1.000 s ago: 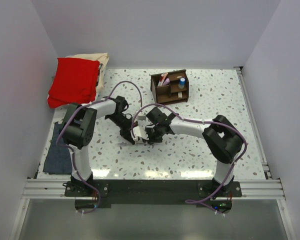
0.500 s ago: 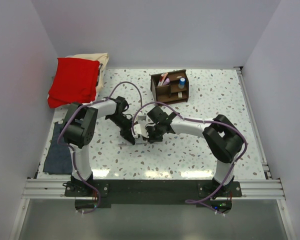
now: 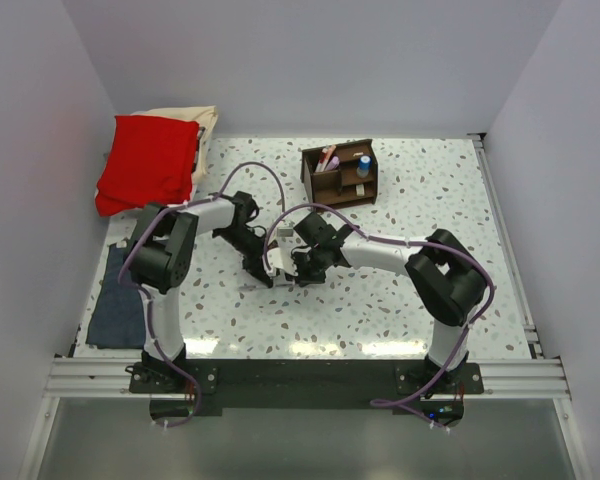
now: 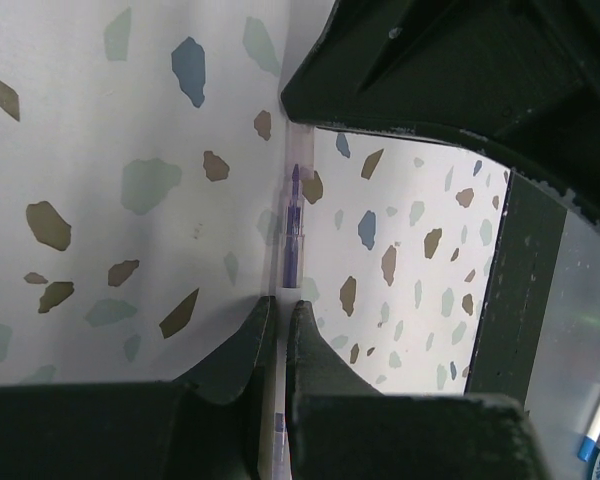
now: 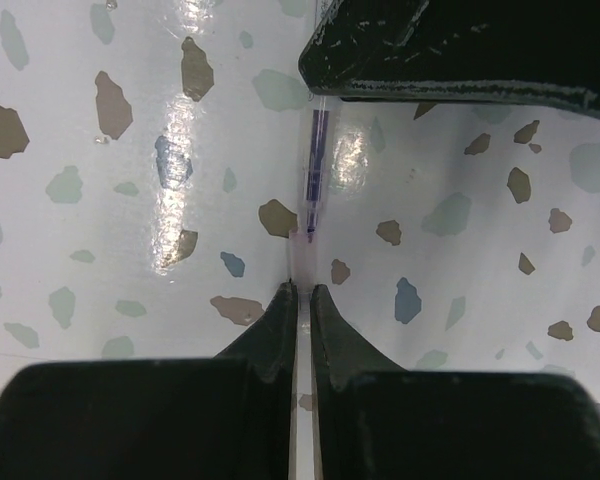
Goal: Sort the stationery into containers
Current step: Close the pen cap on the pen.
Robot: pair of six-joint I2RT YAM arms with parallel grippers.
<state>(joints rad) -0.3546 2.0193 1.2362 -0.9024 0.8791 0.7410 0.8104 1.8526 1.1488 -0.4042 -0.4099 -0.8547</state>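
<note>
Spanning the gap between both grippers, a clear pen [image 4: 292,235] with a purple refill is found near the middle of the table [image 3: 430,200]. In each wrist view its long axis runs from 6 to 12 o'clock. In the overhead view it is small and partly hidden, and the axis is judged to lie roughly along the 9-to-3 line between the two wrists.

The pen is pinched partway along by the left gripper [image 4: 280,320], whose jaws are drawn narrow onto the barrel. One end is pinched in the same way by the right gripper [image 5: 302,300], with only a thin slit left between its fingers. The refill tip is pointed toward the right gripper's fingers. Whether the barrel is resting on the table or raised just off it cannot be told.

Farther out, the organizer [image 3: 345,192] stands at about 1 o'clock from the pen, well apart from it, toward the back of the table. Pink pens [image 3: 327,158] and a blue-and-white cylinder [image 3: 364,166] are seen in its compartments.

Of the two arms, the right one is judged the nearer to the organizer, since its gripper is on the 3 o'clock side of the pen. For a carry toward 1 o'clock, the pen would probably have to be freed at one end first. The upright slots would probably also call for the barrel to be tipped from lying to standing.
</note>
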